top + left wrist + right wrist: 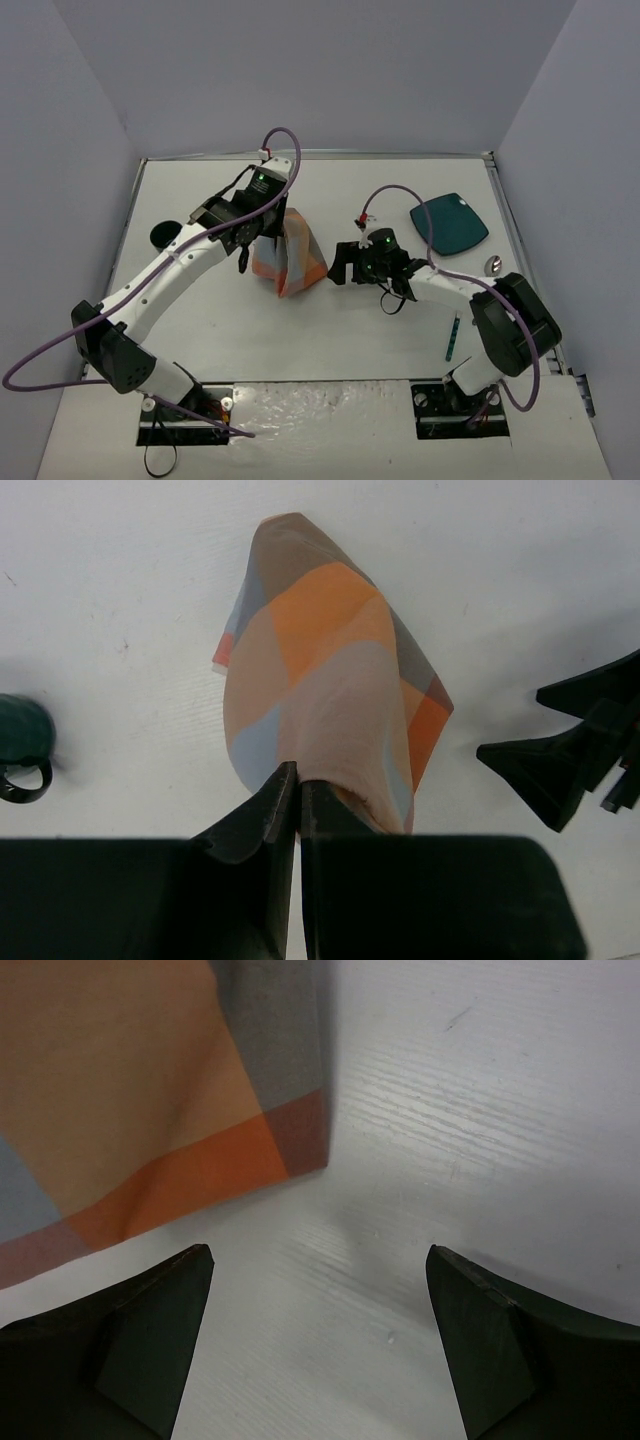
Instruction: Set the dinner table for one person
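Mid-frame on the worktop (pixel 330 330), left hand (pixel 298 785) clamps the bunched placemat (pixel 320 660); released right hand (pixel 318 1260) should pinch its nearby corner.

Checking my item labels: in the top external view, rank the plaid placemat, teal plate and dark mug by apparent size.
Joint largest: plaid placemat and teal plate, about alike; the placemat hangs bunched, nearer the camera.
Smallest: dark mug.

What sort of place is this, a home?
Most likely a robot test booth, not a home: a white table boxed in by blank grey walls, a left arm and right arm bolted at its near edge, and a few props, a placemat and plate.
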